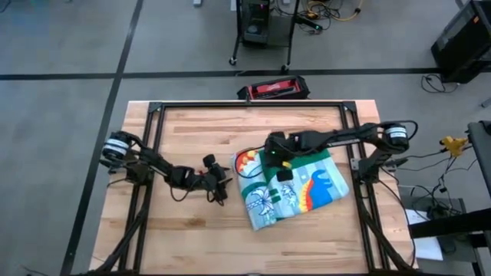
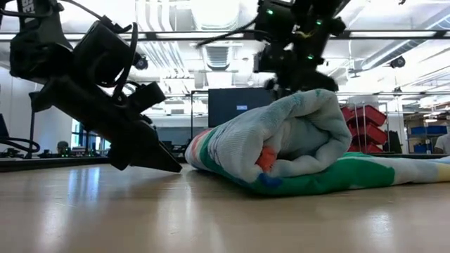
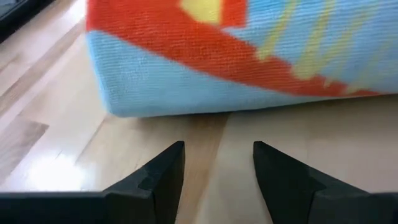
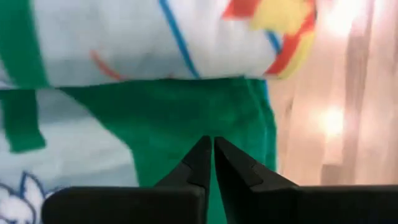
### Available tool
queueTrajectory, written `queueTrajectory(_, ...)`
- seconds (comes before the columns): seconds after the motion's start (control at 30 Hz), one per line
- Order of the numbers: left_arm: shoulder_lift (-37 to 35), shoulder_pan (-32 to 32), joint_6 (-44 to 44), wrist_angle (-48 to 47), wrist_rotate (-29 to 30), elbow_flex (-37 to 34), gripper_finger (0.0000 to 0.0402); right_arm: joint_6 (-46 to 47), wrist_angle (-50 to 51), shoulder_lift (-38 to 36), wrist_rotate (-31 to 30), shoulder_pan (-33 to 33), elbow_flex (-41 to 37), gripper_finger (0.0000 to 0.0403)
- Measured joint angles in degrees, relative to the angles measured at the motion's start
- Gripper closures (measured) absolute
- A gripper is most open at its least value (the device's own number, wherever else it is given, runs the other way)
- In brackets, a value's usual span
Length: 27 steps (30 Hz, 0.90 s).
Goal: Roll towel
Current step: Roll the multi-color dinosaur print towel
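Towel partly rolled, right of centre on the plank table.

The towel, a soft woven cloth, lies folded into a thick rounded roll on the pale wooden table; its printed striped face shows red, yellow and blue patches, with solid green along the border. The right gripper hangs over the green part, its tapered dark fingers pressed together on nothing. The left gripper sits low just beside the roll's edge, fingers apart, holding nothing.
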<state>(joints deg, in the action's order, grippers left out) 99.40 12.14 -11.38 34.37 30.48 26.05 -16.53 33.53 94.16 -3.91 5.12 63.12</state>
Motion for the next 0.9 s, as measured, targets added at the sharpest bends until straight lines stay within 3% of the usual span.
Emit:
queueTrajectory(0.1, 0.02, 0.62, 0.05, 0.15, -0.26, 0.30, 0.0228, 0.32, -5.06, -0.23, 3.73, -1.93, -2.23, 0.0402)
queueTrajectory(0.27, 1.76, 0.36, -1.30, 0.78, -0.81, 1.29, 0.0221, -1.75, -11.21, 0.59, 3.91, -3.87, -5.19, 0.0402)
queueTrajectory(0.73, 1.76, 0.60, 1.44, 0.73, -1.46, 1.47, 0.0234, -4.37, -11.57, 1.12, 2.42, -5.12, -5.42, 0.0403)
queueTrajectory(0.9, -2.30, 2.46, 1.85, -5.02, -2.57, 1.58, 0.0232, -3.78, -9.19, 0.60, 2.46, -6.26, -5.42, 0.0403)
